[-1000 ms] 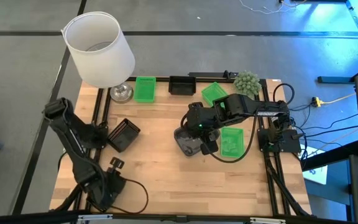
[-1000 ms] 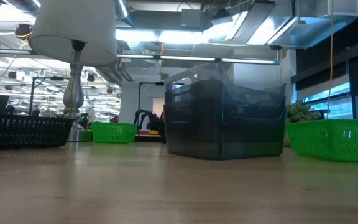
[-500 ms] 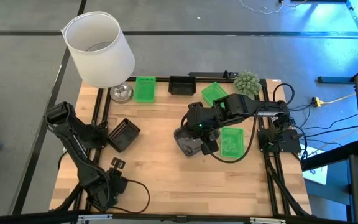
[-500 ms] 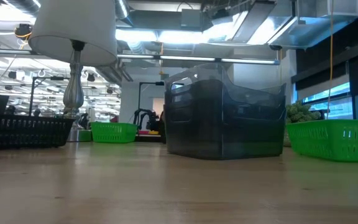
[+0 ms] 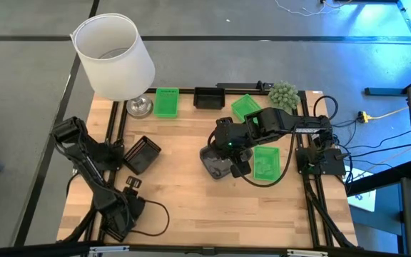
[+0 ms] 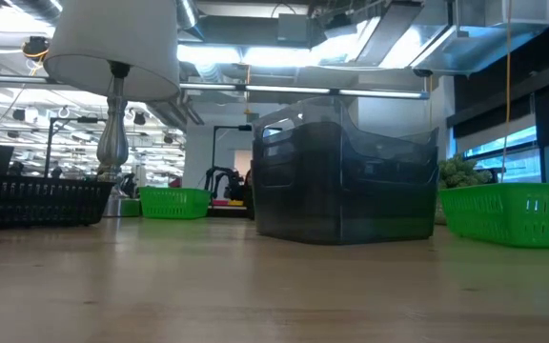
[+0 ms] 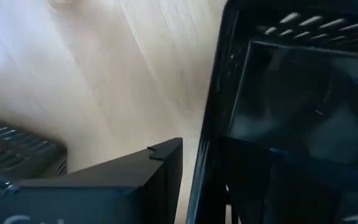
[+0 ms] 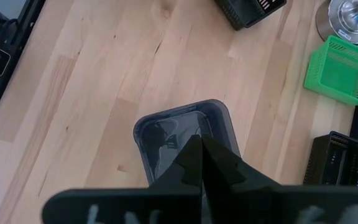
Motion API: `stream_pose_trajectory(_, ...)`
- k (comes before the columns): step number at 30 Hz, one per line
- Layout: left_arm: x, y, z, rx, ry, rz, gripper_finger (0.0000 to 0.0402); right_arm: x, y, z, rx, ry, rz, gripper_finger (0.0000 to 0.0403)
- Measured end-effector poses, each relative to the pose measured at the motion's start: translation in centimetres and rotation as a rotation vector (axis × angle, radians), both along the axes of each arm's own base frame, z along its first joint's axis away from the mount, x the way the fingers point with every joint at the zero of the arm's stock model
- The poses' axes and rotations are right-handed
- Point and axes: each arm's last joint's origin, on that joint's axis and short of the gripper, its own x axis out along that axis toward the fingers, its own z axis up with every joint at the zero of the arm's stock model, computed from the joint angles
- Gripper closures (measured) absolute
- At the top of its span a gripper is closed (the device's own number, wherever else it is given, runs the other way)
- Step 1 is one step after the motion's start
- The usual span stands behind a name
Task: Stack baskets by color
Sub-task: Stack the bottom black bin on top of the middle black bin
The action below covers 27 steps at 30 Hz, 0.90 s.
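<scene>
A black basket (image 5: 143, 154) lies skewed on the table's left half, and another, at the near left under the left arm, shows close up in the left wrist view (image 7: 291, 106). My left gripper (image 5: 118, 154) points down at the side wall of this second basket, open, with one finger (image 7: 104, 186) outside the wall. A smoky grey basket (image 5: 216, 163) stands mid-table, with my right gripper (image 8: 201, 158) shut and raised above it. Green baskets rest at the far left (image 5: 166, 102), far right (image 5: 246, 107) and right (image 5: 266, 163). Another black basket (image 5: 208, 97) sits at the far edge.
A lamp with a white shade (image 5: 113, 56) and a metal foot (image 5: 140, 107) stands at the far left corner. A round green plant ball (image 5: 284, 93) sits at the far right. Bare wood (image 5: 212, 207) lies along most of the near side.
My left gripper has come down toward the black basket under the left arm, staying open. The right arm and all the baskets have kept still.
</scene>
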Motion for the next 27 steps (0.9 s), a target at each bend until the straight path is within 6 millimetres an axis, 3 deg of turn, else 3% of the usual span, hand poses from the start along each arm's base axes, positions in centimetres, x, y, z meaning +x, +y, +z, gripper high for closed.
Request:
stream_pose_trajectory(7, -0.1, 0.2, -1.0, -0.019, -0.021, -0.02, 0.0311, 0.0, 0.0, 0.0, 0.002, 0.0, -0.003, 0.0403)
stream_pose_trajectory(12, 0.6, 0.7, -1.0, -0.067, 0.06, -0.035, 0.0382, 0.0, 0.0, 0.0, 0.002, 0.0, -0.004, 0.0403)
stream_pose_trajectory(17, 1.5, 1.5, -0.7, -0.118, 0.118, 0.017, 0.0399, 0.0, 0.0, 0.0, 0.002, 0.0, -0.003, 0.0403)
stream_pose_trajectory(22, 2.0, 3.1, 1.2, -0.173, 0.088, 0.043, 0.0401, 0.0, 0.0, 0.0, 0.001, 0.0, -0.002, 0.0403)
stream_pose_trajectory(27, 1.8, 5.8, 4.8, -0.234, 0.051, 0.064, 0.0401, 0.0, -0.1, 0.0, 0.0, 0.0, -0.002, 0.0403)
